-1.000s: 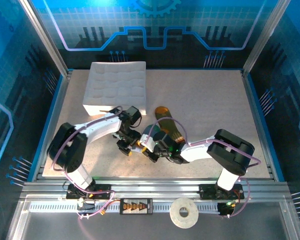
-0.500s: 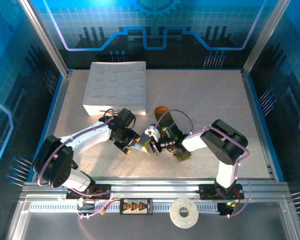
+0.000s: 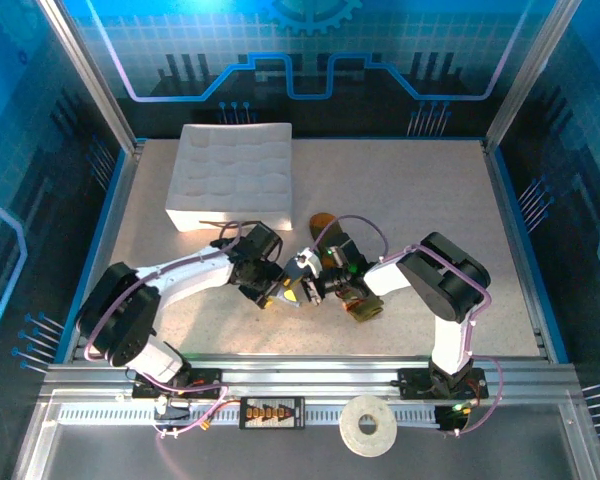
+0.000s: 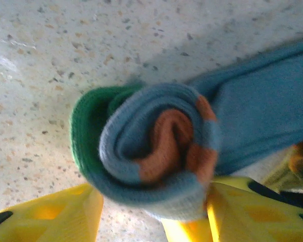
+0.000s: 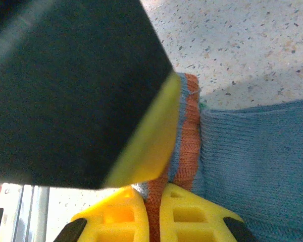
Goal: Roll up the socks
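1. Both arms reach to the middle of the table (image 3: pixel 410 190), and their tips nearly meet there, near its front edge.
2. The grey-blue sock (image 4: pixel 151 146) lies on the speckled surface between them. One end is wound into a thick roll: green on the outer side, grey-blue layers, orange in the centre. The remaining part stretches flat away from the roll.
3. The left gripper (image 4: pixel 154 201) has its yellow fingers (image 4: pixel 45 219) apart, one on each side of the lower part of the roll and very close against it. I cannot tell if they already press it or only stand beside it.
4. The right gripper (image 5: pixel 154 217) is closed. Its two yellow fingers (image 5: pixel 197 222) pinch the orange cuff band of the same sock, which comes up between them as a narrow strip. The flat grey-blue knit lies just beside it.
5. The olive-green sock (image 3: pixel 323 221) lies beside the right arm, which crosses over it. Its orange toe points to the back of the table.
6. A white tray (image 3: pixel 235 175) stands at the back left, well apart from the socks.
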You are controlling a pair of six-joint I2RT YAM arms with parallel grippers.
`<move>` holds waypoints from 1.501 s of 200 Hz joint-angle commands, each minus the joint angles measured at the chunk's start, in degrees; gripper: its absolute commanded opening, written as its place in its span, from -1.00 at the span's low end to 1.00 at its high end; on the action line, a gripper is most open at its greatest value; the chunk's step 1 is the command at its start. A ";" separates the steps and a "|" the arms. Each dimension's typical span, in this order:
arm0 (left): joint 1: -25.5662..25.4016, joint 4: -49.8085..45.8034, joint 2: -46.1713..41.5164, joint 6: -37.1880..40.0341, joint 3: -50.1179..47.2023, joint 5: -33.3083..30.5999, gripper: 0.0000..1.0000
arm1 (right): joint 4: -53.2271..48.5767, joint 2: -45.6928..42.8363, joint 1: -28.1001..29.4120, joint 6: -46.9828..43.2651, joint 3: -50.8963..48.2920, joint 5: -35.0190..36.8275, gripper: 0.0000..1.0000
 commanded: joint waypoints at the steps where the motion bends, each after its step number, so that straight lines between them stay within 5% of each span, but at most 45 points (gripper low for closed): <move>1: -0.48 -0.16 3.02 1.23 0.51 -2.12 0.09 | -16.93 5.01 -1.36 0.46 -3.77 11.13 -1.00; 19: -0.56 -1.15 6.37 2.08 1.66 -2.28 -0.05 | -15.92 4.37 -1.26 0.01 -4.36 11.61 -1.00; 50: -0.68 -11.63 10.24 3.33 4.54 -1.81 -0.75 | -17.89 2.05 0.27 -4.92 -3.85 13.96 -1.00; 73: -0.76 -18.57 9.24 2.70 3.24 -1.03 -0.91 | -21.12 0.61 2.15 -11.95 -1.45 14.11 -1.00; 112: -2.43 -22.40 6.46 -3.38 -0.60 2.61 -1.00 | -25.13 -3.49 7.57 -25.29 1.06 14.25 -0.99; 186: -3.77 -27.69 18.19 -7.74 10.17 1.37 -1.00 | -13.17 -21.75 18.34 -28.40 -9.12 37.33 -0.18; 229: -3.75 -28.94 22.63 -6.53 13.66 0.58 -1.00 | -12.70 -22.64 25.38 -25.40 -9.05 47.89 -0.13; 300: -2.50 -27.99 26.26 -3.70 16.29 1.35 -1.00 | -12.90 -16.49 28.39 -27.18 -4.45 58.49 -0.16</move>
